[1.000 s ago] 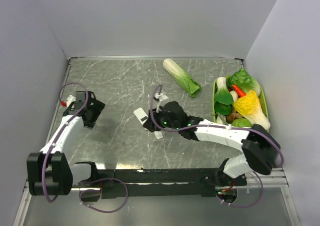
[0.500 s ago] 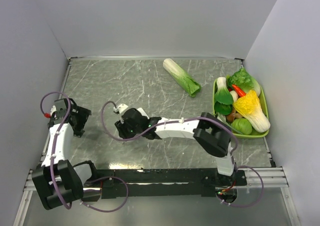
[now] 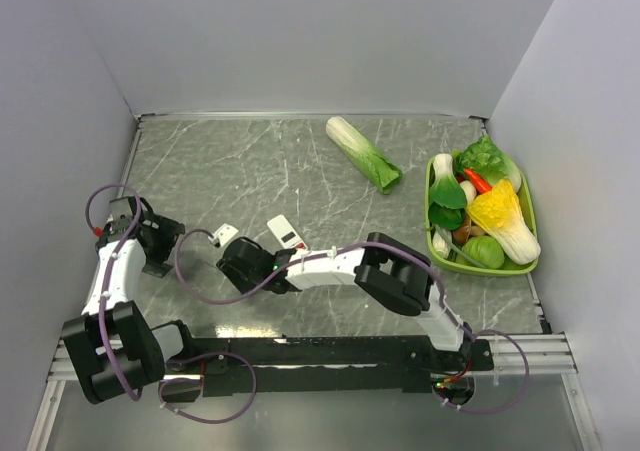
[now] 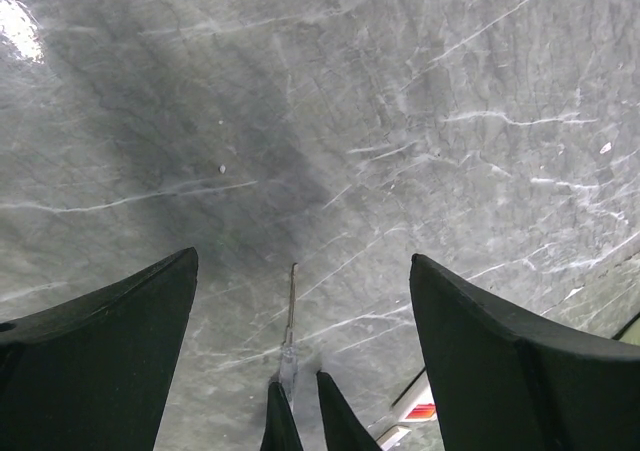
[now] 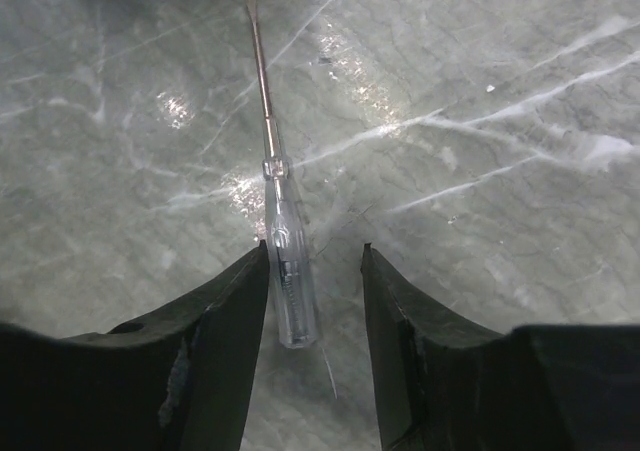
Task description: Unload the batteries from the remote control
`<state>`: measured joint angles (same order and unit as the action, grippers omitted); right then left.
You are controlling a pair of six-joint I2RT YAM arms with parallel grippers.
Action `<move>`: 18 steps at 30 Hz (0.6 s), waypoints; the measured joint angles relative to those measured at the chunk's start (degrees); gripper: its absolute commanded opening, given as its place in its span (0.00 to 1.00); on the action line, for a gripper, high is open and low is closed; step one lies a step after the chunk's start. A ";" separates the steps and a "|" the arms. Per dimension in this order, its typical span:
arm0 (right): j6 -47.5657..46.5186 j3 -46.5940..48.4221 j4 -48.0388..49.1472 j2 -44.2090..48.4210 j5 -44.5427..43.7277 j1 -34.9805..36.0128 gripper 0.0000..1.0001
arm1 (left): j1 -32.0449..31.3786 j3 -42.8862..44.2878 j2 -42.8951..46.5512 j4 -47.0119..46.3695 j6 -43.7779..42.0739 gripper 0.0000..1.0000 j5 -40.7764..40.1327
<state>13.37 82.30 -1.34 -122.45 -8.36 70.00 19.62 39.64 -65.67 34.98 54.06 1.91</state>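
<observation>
The remote control (image 3: 287,233) lies flat on the table, a white slab, free of both grippers. The tiny white piece (image 3: 226,235) to its left is part of my right gripper. Red batteries show in the remote's open end. My right gripper (image 3: 238,268) reaches far left, low over the table. In the right wrist view it (image 5: 313,249) is open around a clear-handled screwdriver (image 5: 283,256), whose handle rests by the left finger. My left gripper (image 3: 155,243) is open and empty (image 4: 302,261) at the left edge, facing the screwdriver (image 4: 290,316).
A green tray (image 3: 532,219) of vegetables with a red chili (image 3: 477,181) stands at the right. A cabbage (image 3: 364,153) lies at the back. The remote with its red batteries (image 4: 420,416) shows at the left wrist view's bottom edge.
My right gripper has swept left and nearer, off the remote, which now lies uncovered. My left gripper has drawn back left and a little nearer.
</observation>
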 measured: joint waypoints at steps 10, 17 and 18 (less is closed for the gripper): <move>-0.83 -0.55 0.63 -0.37 -7.28 1.99 0.22 | 0.13 0.00 0.00 0.02 0.02 0.89 0.04; -0.17 -4.04 3.96 1.05 -9.88 2.25 0.00 | 0.20 -0.35 0.00 -0.52 0.04 0.88 2.45; -0.15 -4.44 3.93 1.38 -9.90 2.25 0.00 | 0.20 -0.81 0.04 -1.25 -0.02 0.88 3.58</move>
<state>13.21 77.87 2.59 -121.08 -18.26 72.25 19.81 38.83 -65.63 33.74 54.04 5.50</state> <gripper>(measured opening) 0.040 0.881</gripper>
